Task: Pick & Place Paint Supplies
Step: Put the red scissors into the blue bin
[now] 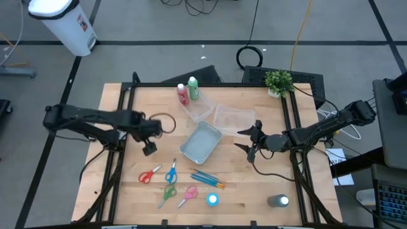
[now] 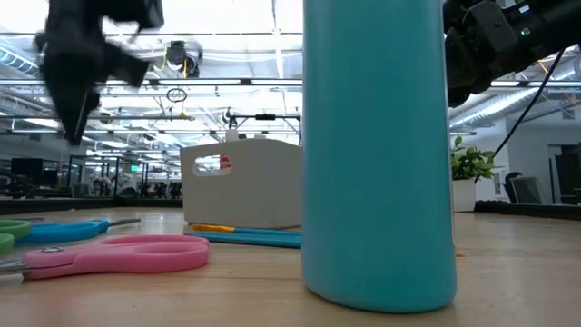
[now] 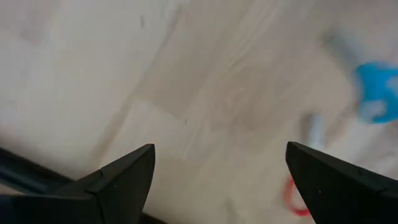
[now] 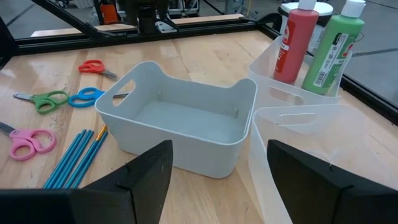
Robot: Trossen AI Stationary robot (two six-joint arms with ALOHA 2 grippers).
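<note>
Red [image 1: 149, 175], blue [image 1: 170, 172], green [image 1: 167, 194] and pink [image 1: 188, 196] scissors lie flat near the table's front, beside blue brushes [image 1: 206, 179]. A light blue bottle [image 1: 212, 200] and a grey bottle [image 1: 278, 201] stand at the front edge. A red bottle [image 4: 298, 40] and a green bottle [image 4: 336, 50] stand in a clear tub [image 1: 197, 107]. My left gripper [image 1: 149, 149] hangs open, pointing down over bare wood a little behind the red scissors. My right gripper [image 1: 245, 140] is open at mid-right, facing a pale blue tub [image 4: 186, 118].
A second clear tub [image 1: 232, 116] lies beside the first. A small potted plant [image 1: 278, 81] stands at the far right corner. Dark frame rails [image 1: 121, 121] run along the table's sides. Bare wood lies left of the scissors and between the brushes and the grey bottle.
</note>
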